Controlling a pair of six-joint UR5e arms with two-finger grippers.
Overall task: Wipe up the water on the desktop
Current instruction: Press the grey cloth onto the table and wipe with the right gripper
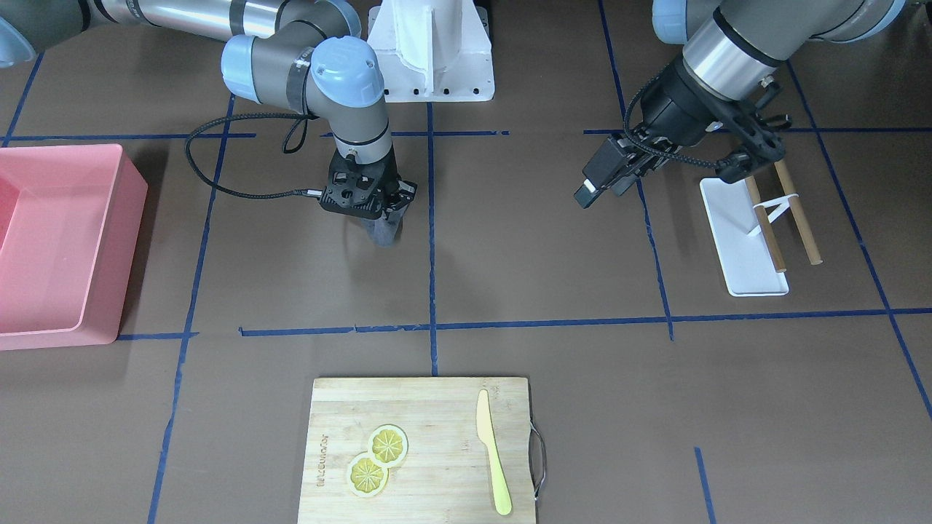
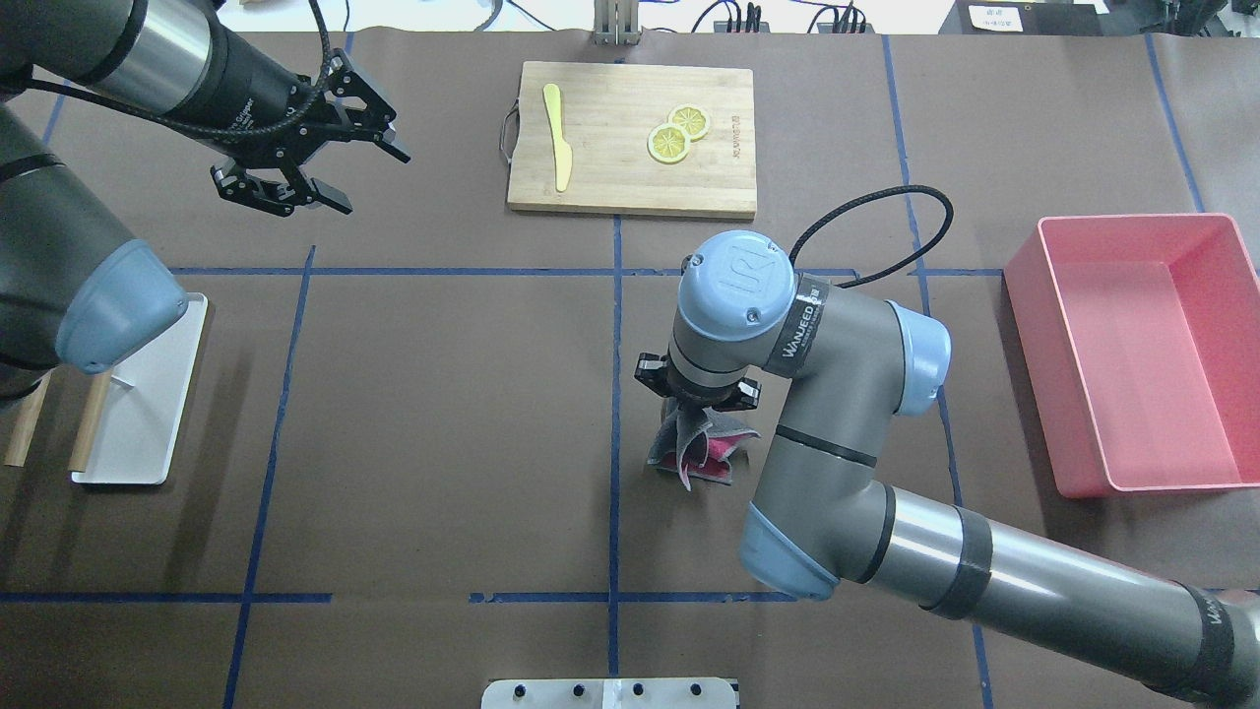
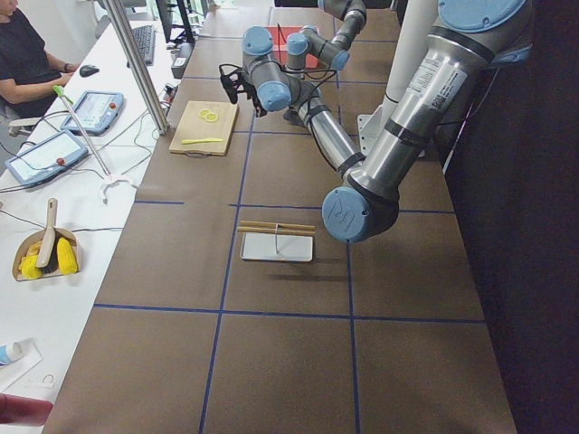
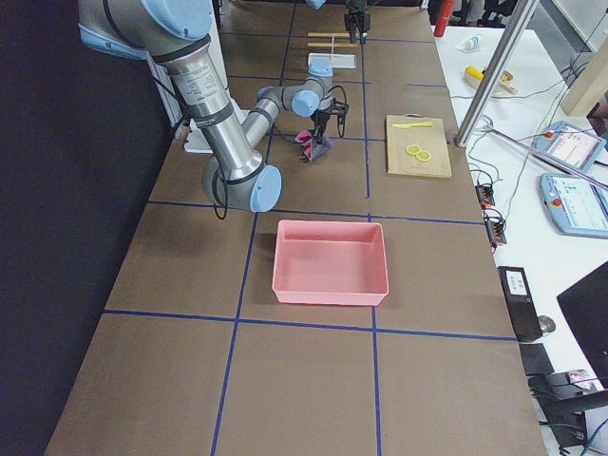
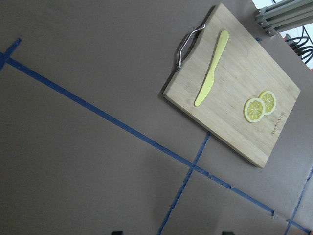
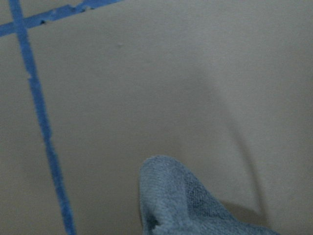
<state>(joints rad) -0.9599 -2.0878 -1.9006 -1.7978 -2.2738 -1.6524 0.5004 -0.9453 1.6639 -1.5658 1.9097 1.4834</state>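
The desktop [image 2: 443, 414] is a dark-brown surface divided by blue tape lines; I see no water on it. My right gripper [image 2: 697, 394] points straight down near the middle, just right of the centre tape line. It is shut on a bunched grey and pink cloth [image 2: 701, 448], whose lower end rests on the desktop. The cloth also shows in the front view [image 1: 384, 229] under the right gripper [image 1: 375, 200], and in the right wrist view [image 6: 186, 200]. My left gripper [image 2: 372, 179] is open and empty, held above the desktop at the far left.
A wooden cutting board [image 2: 719, 187] with two lemon slices [image 2: 677, 133] and a yellow knife [image 2: 559, 148] lies at the far edge. A pink bin [image 2: 1132, 350] stands at the right. A white tray [image 2: 148, 414] with wooden sticks lies at the left.
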